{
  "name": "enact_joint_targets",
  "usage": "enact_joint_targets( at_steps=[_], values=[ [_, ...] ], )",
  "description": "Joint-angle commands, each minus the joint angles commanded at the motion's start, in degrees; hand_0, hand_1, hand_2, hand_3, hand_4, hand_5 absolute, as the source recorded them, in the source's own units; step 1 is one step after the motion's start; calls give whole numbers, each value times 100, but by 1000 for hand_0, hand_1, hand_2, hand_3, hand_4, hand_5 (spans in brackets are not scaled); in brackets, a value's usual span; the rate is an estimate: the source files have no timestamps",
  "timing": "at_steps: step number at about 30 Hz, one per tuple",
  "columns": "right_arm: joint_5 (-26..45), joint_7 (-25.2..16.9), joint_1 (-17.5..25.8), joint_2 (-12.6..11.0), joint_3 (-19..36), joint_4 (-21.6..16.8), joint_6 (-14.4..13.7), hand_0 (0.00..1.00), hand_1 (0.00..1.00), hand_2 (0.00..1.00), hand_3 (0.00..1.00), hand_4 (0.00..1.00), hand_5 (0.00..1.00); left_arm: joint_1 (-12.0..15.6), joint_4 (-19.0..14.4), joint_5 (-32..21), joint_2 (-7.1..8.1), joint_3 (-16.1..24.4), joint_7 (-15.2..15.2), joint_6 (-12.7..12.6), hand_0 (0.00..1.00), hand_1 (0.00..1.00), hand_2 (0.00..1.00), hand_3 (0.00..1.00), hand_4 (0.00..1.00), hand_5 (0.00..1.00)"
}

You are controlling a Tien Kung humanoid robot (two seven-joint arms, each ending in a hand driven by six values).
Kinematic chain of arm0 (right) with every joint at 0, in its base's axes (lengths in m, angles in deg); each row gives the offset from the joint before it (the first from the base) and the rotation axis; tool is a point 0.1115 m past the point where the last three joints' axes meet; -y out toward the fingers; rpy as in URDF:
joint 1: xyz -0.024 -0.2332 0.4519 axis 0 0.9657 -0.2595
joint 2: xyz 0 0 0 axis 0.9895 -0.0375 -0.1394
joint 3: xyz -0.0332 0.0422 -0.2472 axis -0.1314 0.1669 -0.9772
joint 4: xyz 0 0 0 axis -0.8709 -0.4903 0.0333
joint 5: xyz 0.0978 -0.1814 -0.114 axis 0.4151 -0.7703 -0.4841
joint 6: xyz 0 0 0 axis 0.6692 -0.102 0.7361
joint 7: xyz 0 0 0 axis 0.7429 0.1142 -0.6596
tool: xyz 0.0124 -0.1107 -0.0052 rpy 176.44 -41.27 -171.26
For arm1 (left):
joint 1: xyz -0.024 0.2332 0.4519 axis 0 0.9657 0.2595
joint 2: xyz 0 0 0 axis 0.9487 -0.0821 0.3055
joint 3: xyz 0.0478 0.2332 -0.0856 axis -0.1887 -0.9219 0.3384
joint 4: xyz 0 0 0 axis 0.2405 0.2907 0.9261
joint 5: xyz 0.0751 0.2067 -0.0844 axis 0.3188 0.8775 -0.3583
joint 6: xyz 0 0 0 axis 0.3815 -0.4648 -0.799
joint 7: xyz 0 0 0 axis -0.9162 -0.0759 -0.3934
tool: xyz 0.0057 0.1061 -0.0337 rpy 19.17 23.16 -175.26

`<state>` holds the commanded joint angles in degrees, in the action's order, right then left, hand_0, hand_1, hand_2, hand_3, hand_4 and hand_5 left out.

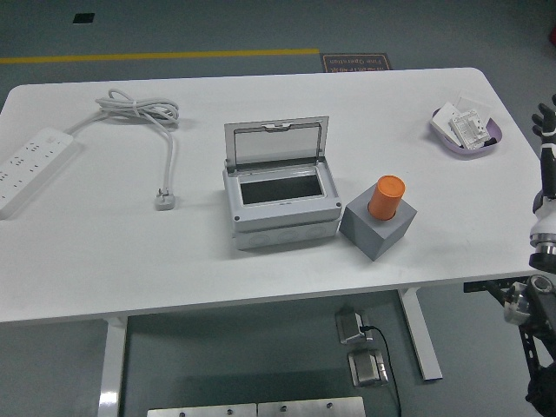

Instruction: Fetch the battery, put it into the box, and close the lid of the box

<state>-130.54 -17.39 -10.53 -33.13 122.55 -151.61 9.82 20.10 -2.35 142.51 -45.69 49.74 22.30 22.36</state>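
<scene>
The right hand (546, 122), mostly cut off at the table's right edge so its fingers cannot be read, holds nothing, well apart from the orange battery (387, 197) standing upright in a grey block (379, 228) just right of the open-lidded grey box (280, 196).

A grey box (281, 205) sits mid-surface, its lid (277, 142) standing open at the back. Just right of it, an orange battery (386, 197) stands upright in a grey block (379, 227). A white power strip (29, 165) lies far left, a purple dish (466, 130) far right. The right hand (545, 119) shows at the right edge, off the white surface (113, 261).
</scene>
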Motion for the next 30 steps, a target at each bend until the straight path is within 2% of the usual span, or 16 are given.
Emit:
enact_joint_targets(
  at_steps=[30],
  values=[
    [-16,10,16,2,63,4,9,818,788,803,848,971,852,-42,0,46,8,26,7,4,685,691,664,748,727,445]
  ],
)
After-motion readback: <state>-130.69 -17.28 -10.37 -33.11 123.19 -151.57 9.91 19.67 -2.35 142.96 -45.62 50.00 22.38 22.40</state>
